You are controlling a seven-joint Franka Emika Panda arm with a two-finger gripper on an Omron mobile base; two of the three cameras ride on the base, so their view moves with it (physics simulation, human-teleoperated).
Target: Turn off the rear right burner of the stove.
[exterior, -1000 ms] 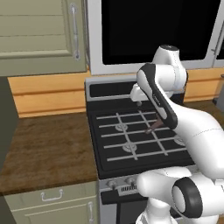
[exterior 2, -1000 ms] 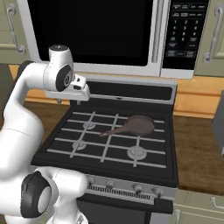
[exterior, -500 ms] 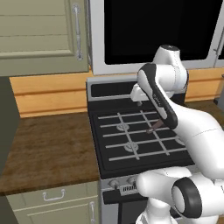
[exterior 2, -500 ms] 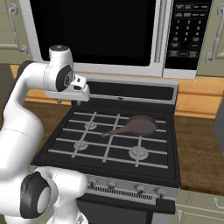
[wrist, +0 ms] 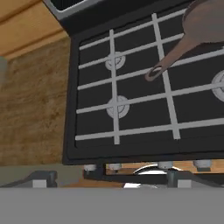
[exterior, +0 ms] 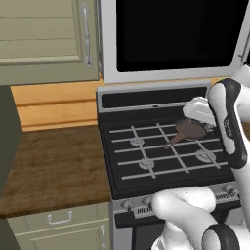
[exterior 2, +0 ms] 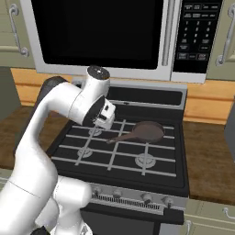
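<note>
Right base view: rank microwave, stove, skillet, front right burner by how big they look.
1. microwave and stove: both large and about alike; the microwave is cut off at the top, so I won't rank them.
2. skillet
3. front right burner

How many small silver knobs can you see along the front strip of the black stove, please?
4 in the right base view: small silver knobs at far left, left of middle, right of middle and far right on the black stove. The white arm may hide more.
</note>
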